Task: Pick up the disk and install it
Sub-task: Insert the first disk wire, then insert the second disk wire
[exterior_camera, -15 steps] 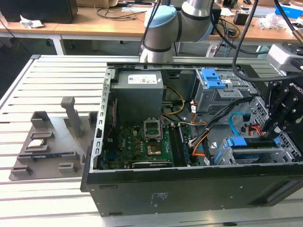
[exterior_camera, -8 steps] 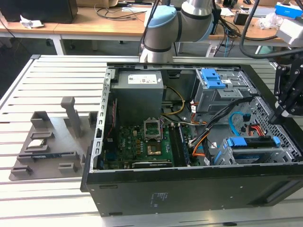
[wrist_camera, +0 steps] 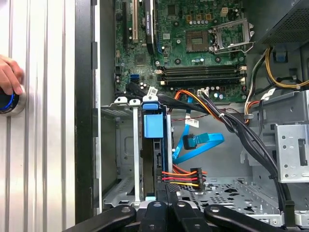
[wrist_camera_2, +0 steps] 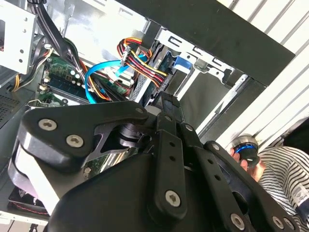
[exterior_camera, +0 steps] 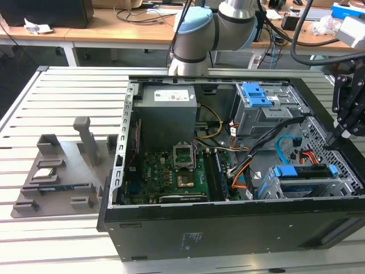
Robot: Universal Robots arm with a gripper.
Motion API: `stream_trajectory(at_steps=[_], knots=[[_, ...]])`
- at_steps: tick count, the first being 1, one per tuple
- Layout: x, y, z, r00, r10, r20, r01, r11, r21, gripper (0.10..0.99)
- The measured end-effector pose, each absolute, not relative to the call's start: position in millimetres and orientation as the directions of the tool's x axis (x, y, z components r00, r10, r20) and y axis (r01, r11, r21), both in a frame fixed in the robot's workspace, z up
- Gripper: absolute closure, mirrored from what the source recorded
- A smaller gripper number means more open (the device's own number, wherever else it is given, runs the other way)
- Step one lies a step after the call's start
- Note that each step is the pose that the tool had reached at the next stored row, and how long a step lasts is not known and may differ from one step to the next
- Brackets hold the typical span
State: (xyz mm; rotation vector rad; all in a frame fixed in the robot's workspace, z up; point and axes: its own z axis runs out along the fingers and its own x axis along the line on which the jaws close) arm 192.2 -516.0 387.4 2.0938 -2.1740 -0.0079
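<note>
The disk [wrist_camera: 153,145], silver with a bright blue bracket, stands on edge inside the metal drive cage [wrist_camera: 120,145] of the open computer case [exterior_camera: 228,228]. In the exterior view the disk [exterior_camera: 300,173] sits in the cage near the case's front corner on that view's right. My gripper [exterior_camera: 333,142] hangs above that corner, just off the disk's end. In both wrist views the black fingers [wrist_camera_2: 166,104] lie close together, shut, with nothing seen between them. The gripper [wrist_camera: 166,193] is at the disk's end by the red, orange and yellow power cable [wrist_camera: 181,178].
A blue data cable [wrist_camera: 198,142] and black cable bundles [wrist_camera: 231,121] cross the case beside the cage. A grey bay with a blue latch [exterior_camera: 256,94] stands behind. A person's hand [wrist_camera: 7,75] rests on a blue-ringed button [wrist_camera: 7,102]. A grey fixture [exterior_camera: 63,171] lies on the slatted table [exterior_camera: 57,91].
</note>
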Motion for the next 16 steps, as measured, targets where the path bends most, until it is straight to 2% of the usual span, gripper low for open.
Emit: stream_trajectory(at_steps=[8,11,16], knots=[[192,-516,387,-0.034,-0.996,0.085,-0.995,0.041,0.089,0.98],[192,-516,387,-0.034,-0.996,0.085,-0.995,0.041,0.089,0.784],[181,-506,384,-0.033,-0.996,0.081,-0.995,0.041,0.089,0.784]])
